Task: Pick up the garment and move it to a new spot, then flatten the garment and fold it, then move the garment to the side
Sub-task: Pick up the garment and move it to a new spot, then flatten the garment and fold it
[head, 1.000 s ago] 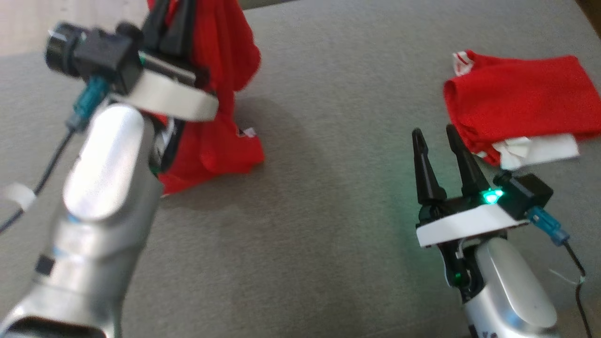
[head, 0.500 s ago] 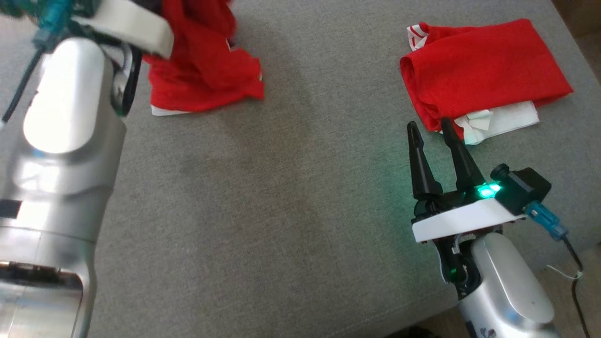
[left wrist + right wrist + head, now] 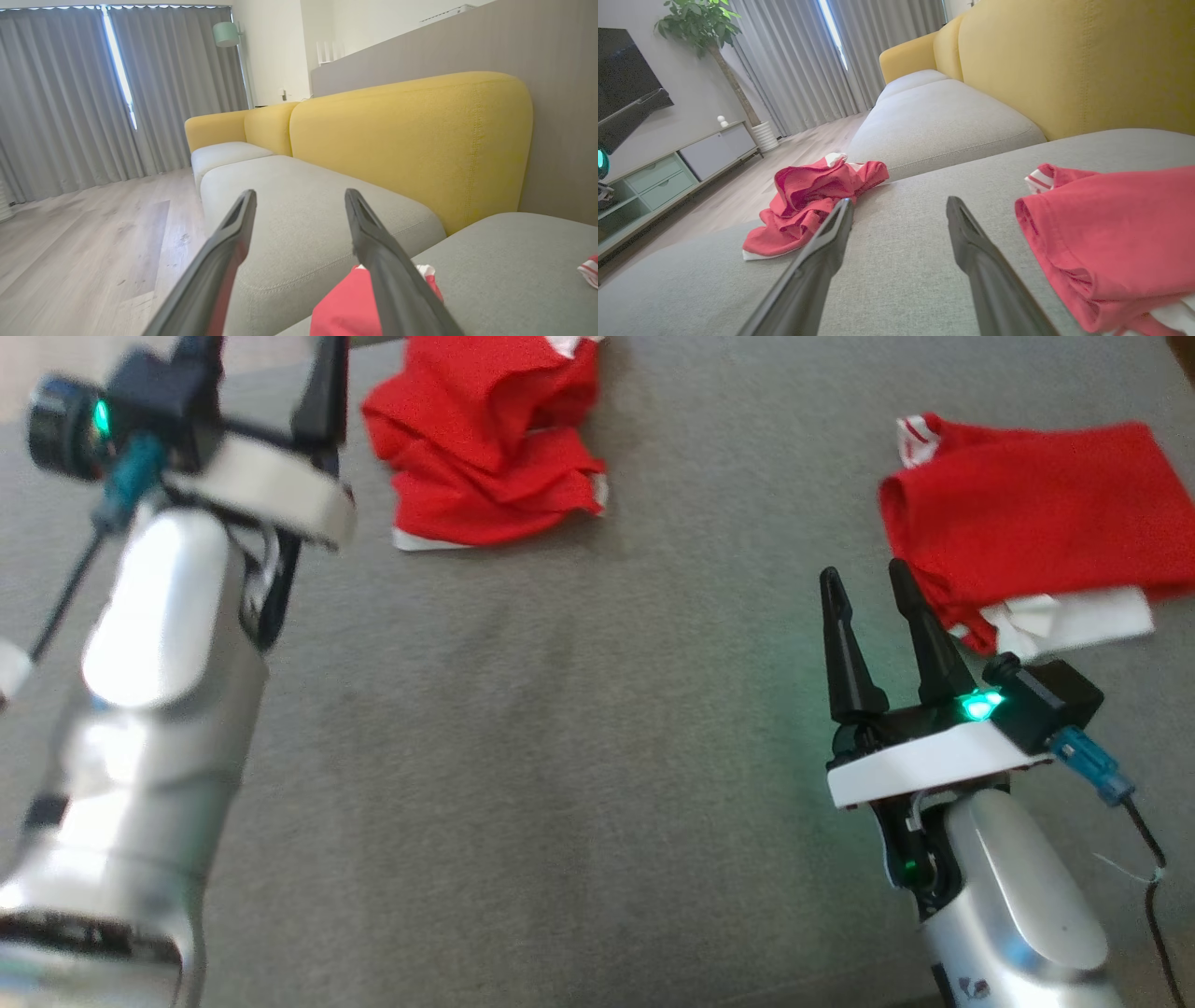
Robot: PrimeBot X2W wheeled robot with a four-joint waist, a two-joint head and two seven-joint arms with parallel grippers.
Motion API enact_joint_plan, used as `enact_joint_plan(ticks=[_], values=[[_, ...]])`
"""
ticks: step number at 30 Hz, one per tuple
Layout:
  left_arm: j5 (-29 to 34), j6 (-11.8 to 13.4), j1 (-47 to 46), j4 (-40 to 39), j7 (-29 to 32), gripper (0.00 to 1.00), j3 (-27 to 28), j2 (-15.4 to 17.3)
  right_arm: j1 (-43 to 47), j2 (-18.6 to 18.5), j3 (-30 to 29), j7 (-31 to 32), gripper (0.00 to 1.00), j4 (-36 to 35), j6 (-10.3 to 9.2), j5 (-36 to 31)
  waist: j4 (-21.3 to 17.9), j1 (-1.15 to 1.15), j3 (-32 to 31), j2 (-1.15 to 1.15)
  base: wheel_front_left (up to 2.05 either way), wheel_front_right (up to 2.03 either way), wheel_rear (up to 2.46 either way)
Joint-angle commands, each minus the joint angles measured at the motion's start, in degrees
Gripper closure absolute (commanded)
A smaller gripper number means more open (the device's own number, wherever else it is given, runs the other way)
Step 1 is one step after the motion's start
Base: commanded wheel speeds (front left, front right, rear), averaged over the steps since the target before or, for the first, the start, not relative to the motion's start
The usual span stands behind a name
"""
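Head view: the crumpled red garment [image 3: 485,476] lies in a heap on the grey sofa seat [image 3: 560,756], just to the right of the left gripper [image 3: 264,369] and clear of its fingers. That gripper's jaws stand wide apart with nothing between them. The right gripper [image 3: 864,574] is likewise spread and empty, its fingertips just beside a folded red garment [image 3: 1027,541].

Silver forearm [image 3: 1018,896]; white wrist plate [image 3: 920,770]; right pincer [image 3: 864,570] black, tapered; teal plug [image 3: 1088,775]; green light [image 3: 977,707].
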Motion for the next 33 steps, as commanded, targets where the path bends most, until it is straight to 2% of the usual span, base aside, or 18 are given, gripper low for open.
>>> enact_joint_plan(ticks=[1, 4, 8, 14, 18, 23, 33], values=[[-0.33, -0.08, -0.03, -2.73, -0.46, 0.0, 1.39, 2.43, -0.25, -0.09, 0.99, -0.62, 0.0, -1.44, -0.05, -0.5, 2.04, 0.0, -1.68, 0.0, 0.0, 0.0, 0.0], [-1.01, -0.05, 4.83, -6.23, -0.67, 0.0, 2.08, 2.91, 0.41, -0.09, 0.45, -0.62, 0.0, -0.95, -0.05, -1.51, 4.37, 0.0, -3.59, 0.0, 0.0, 0.0, 0.0], [-2.66, 1.58, 17.3, -15.31, -0.72, 0.0, 5.28, 2.36, 2.08, -0.09, -1.11, -0.62, 0.0, -0.09, -0.05, -3.17, 8.36, 0.0, -6.83, 0.0, 0.0, 0.0, 0.0], [-3.68, 3.38, 32.91, -24.58, -0.73, 0.0, 8.36, -1.33, 4.49, -0.09, -2.66, -0.62, 0.0, 1.04, -0.05, -4.86, 12.65, 0.0, -9.51, 0.0, 0.0, 0.0, 0.0], [-2.81, 3.74, 40.01, -29.04, -0.73, 0.0, 10.05, -3.8, 5.1, -0.09, -2.63, -0.62, 0.0, 1.32, -0.05, -5.44, 13.76, 0.0, -10.02, 0.0, 0.0, 0.0, 0.0], [-1.72, 3.44, 44.3, -31.7, -0.74, 0.0, 11.83, -6.38, 5.37, -0.09, -2.87, -0.62, 0.0, 1.47, -0.05, -5.61, 14.46, 0.0, -10.14, 0.0, 0.0, 0.0, 0.0], [0.35, 1.86, 43.13, -32.44, -0.74, 0.0, 12.07, -8.54, 0.14, -0.09, -2.62, 2.11, 0.0, 3.34, -0.05, -11.37, 18.24, 0.0, -6.75, 0.0, 0.0, 0.0, 0.0]])
